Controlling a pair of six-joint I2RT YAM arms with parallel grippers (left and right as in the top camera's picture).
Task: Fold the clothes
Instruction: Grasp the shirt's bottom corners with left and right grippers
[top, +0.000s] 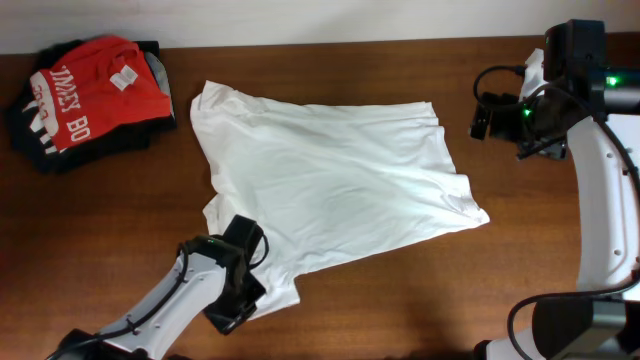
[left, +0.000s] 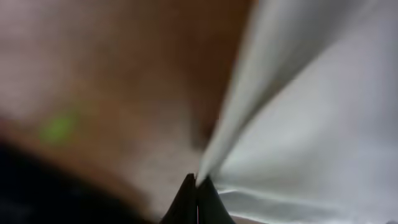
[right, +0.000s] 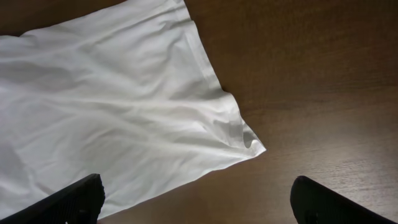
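The white T-shirt lies spread flat in the middle of the brown table, with no emblem showing. My left gripper is at its near left corner, shut on the shirt's edge. In the left wrist view the black fingertips pinch a fold of the white cloth. My right gripper is open and empty, raised above the table past the shirt's far right corner. The right wrist view shows the shirt's right part and its corner below the wide-apart fingers.
A red shirt with white lettering lies on dark folded garments at the far left corner. Bare wooden table lies right of the shirt and along the near edge.
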